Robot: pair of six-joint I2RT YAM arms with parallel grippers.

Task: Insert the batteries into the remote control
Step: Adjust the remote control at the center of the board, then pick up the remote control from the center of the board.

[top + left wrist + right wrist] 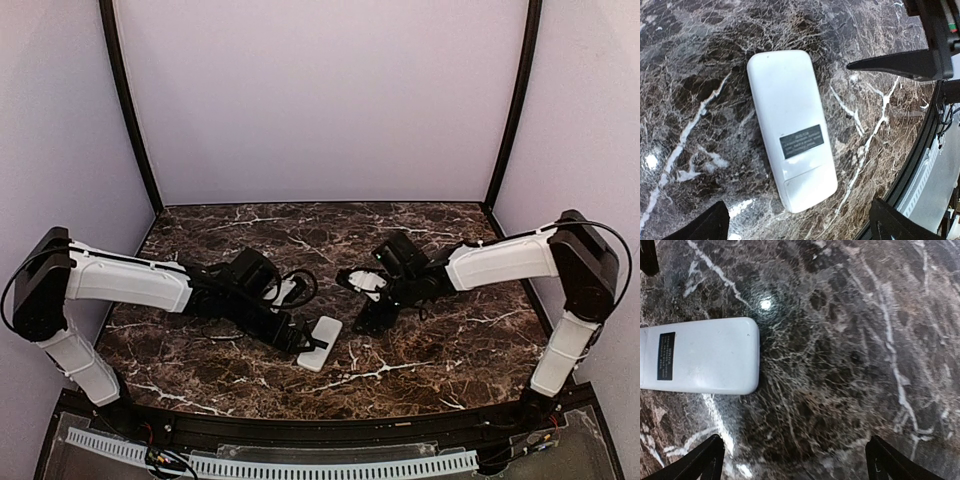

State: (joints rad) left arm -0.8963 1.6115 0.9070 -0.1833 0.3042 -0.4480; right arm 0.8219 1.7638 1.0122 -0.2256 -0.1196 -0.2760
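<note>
The remote control (322, 342) lies flat on the marble table, plain white back up, with a dark label (801, 141) and its battery cover shut. In the left wrist view the remote control (790, 125) lies ahead of my left gripper (797, 221), which is open and hovers over its lower end, holding nothing. My right gripper (795, 452) is open over bare marble, with the remote control (705, 362) off to its left. In the top view the left gripper (303, 345) sits at the remote's left edge and the right gripper (368, 320) to its right. The batteries are out of view.
A black finger of the right gripper (900, 62) reaches into the left wrist view at the upper right. The table's dark front rail (920, 150) runs close to the remote. Pale walls (320, 100) enclose the table on three sides.
</note>
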